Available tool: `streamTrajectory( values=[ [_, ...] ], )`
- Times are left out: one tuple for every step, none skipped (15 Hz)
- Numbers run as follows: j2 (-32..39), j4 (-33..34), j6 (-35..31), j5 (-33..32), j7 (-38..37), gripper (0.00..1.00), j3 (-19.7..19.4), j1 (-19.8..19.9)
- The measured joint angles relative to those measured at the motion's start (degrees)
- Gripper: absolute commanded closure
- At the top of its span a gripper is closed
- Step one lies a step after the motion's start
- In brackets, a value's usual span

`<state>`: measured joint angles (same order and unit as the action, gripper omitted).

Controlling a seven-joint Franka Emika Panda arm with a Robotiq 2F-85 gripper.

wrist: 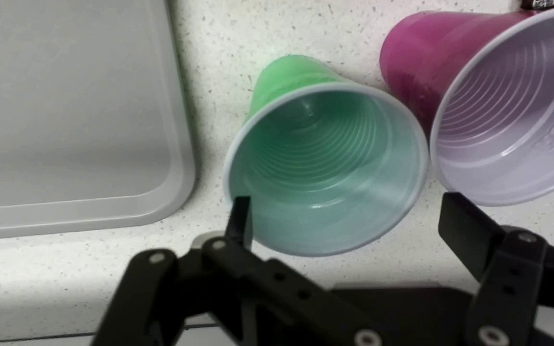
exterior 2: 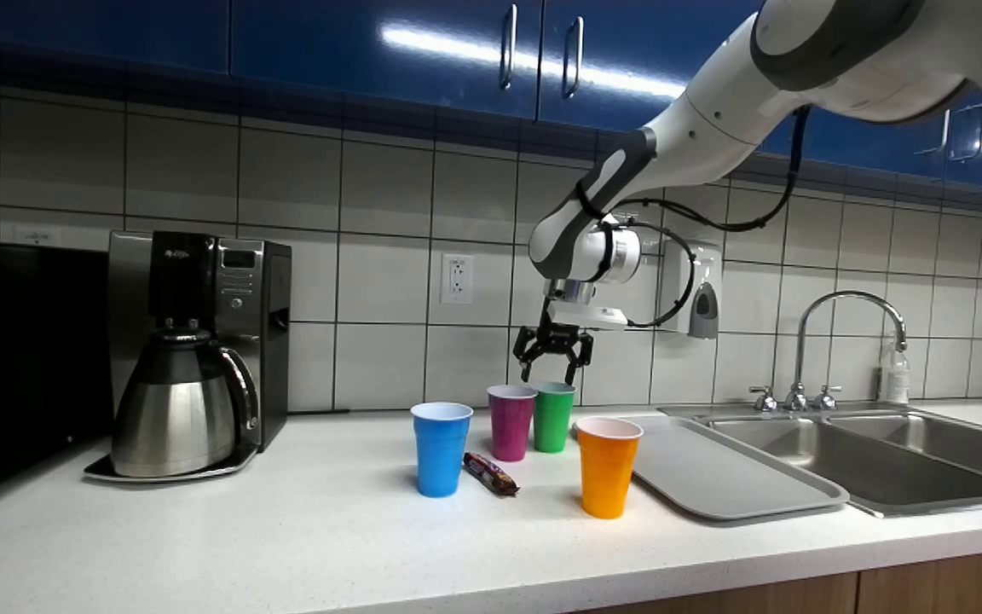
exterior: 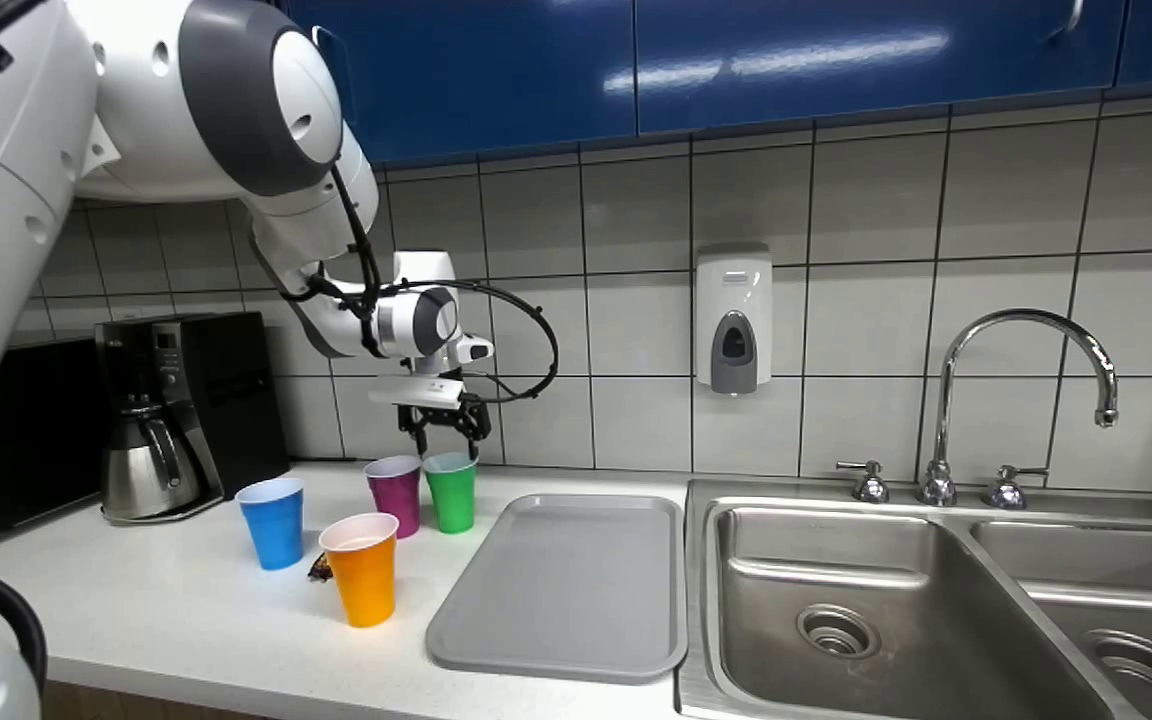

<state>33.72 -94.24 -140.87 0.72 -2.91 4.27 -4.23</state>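
My gripper point(exterior: 447, 450) is open and empty, pointing down just above the green cup point(exterior: 452, 500), near the wall. In the wrist view the fingers point(wrist: 347, 204) are spread at the near part of the green cup's rim point(wrist: 325, 168); I cannot tell if a finger touches it. The purple cup point(wrist: 426, 62) stands right beside the green one, their rims touching or nearly so. A blue cup point(exterior 2: 440, 456) and an orange cup point(exterior 2: 609, 469) stand upright farther from the wall. A brown wrapped bar point(exterior 2: 491, 475) lies between the blue and purple cups.
A grey tray point(exterior: 566, 590) lies between the cups and the steel sink point(exterior: 836, 580) with its tall faucet point(exterior: 1026, 315). A coffee maker point(exterior 2: 193, 358) stands beside a black appliance point(exterior 2: 22, 358). A soap dispenser point(exterior: 733, 320) hangs on the tiled wall. Blue cabinets point(exterior: 496, 70) hang above.
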Motion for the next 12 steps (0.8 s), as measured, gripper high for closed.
streamTrajectory(
  values=[
    [0.0,0.1,0.0,0.0,0.0,0.0,0.0,0.0],
    [0.0,0.2,0.0,0.0,0.0,0.0,0.0,0.1],
    [0.0,0.3,-0.1,0.0,0.0,0.0,0.0,0.1],
    [0.0,0.4,-0.1,0.0,0.0,0.0,0.0,0.1],
    [-0.1,0.4,-0.1,0.0,0.0,0.0,0.0,0.2],
    [-0.2,0.4,-0.2,0.0,0.0,0.0,0.0,0.2],
    [-0.4,0.4,-0.2,0.0,0.0,0.0,0.0,0.2],
    [-0.6,0.4,-0.3,0.0,0.0,0.0,0.0,0.2],
    [-0.7,0.4,-0.3,0.0,0.0,0.0,0.0,0.2],
    [-0.9,0.4,-0.3,0.1,0.0,0.0,0.0,0.2],
    [-1.0,0.4,-0.4,0.1,0.0,0.0,0.0,0.2],
    [-1.2,0.4,-0.4,0.1,0.0,0.0,0.0,0.2]
  ],
)
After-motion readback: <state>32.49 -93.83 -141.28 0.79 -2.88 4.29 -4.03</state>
